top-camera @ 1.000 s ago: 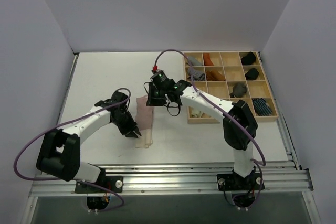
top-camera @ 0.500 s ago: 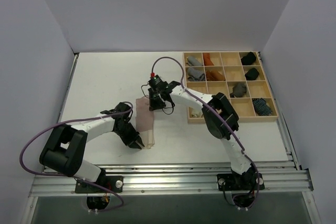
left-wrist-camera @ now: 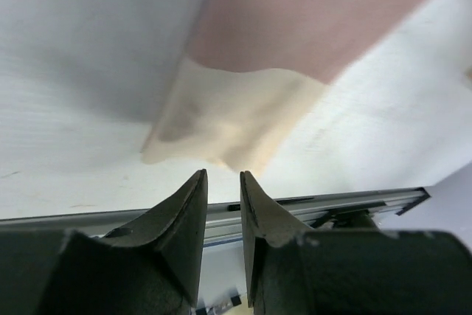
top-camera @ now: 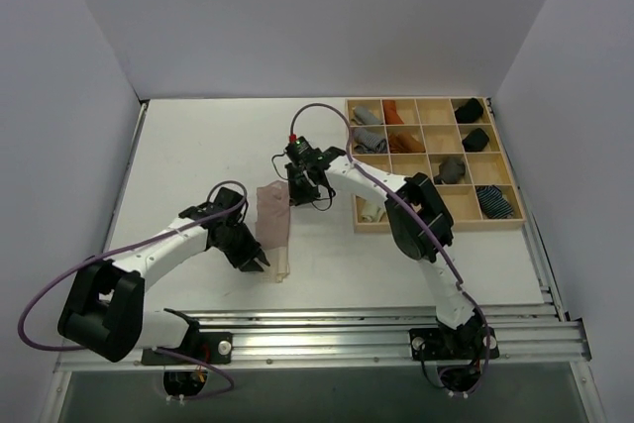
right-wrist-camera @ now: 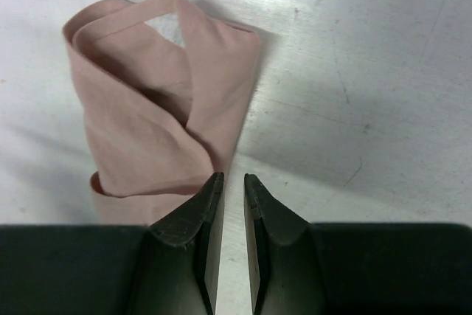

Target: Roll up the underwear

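Note:
The dusty pink underwear lies folded into a long strip on the table, with its beige part at the near end. My left gripper hovers just left of the beige end; its jaws stand almost closed with nothing between them. My right gripper is at the strip's far right corner, its jaws almost closed and empty, with the folded pink cloth just left of its fingertips. A pale rolled bundle sits in the tray's near-left compartment.
A wooden compartment tray stands at the right and holds grey, rust, black and blue-striped rolls. Its left wall is close to my right arm. An aluminium rail runs along the table's near edge.
My left gripper has moved a little toward the near end of the strip. My right gripper has shifted slightly right at the far end. The cloth looks unchanged.

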Robot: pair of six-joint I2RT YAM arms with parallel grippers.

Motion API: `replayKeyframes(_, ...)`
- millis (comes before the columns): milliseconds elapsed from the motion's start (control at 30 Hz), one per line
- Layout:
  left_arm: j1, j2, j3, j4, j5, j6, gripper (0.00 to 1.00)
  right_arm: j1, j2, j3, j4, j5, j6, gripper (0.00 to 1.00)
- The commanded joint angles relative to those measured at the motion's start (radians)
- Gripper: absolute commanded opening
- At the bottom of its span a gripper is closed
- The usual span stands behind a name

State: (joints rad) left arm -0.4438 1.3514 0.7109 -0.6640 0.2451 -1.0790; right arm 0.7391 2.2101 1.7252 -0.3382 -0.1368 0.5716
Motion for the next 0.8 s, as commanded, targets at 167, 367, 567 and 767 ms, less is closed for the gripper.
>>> replayKeyframes(167,-0.009,0.040,0.070,0.196,0.057,-0.024,0.33,0.025,-0.145,-0.038,0.076,-0.132,0.073,0.14)
replayKeyframes(367,-0.070,0.086,0.004,0.299,0.063,-0.082,0.33,0.034,-0.092,-0.093,0.151,-0.181,0.094,0.14)
replayKeyframes(567,-0.145,0.086,-0.109,0.328,0.028,-0.145,0.33,0.031,-0.033,-0.072,0.140,-0.169,0.067,0.14)
replayKeyframes(767,-0.164,0.035,-0.096,0.238,0.005,-0.133,0.33,0.029,-0.013,-0.053,0.110,-0.155,0.040,0.13)
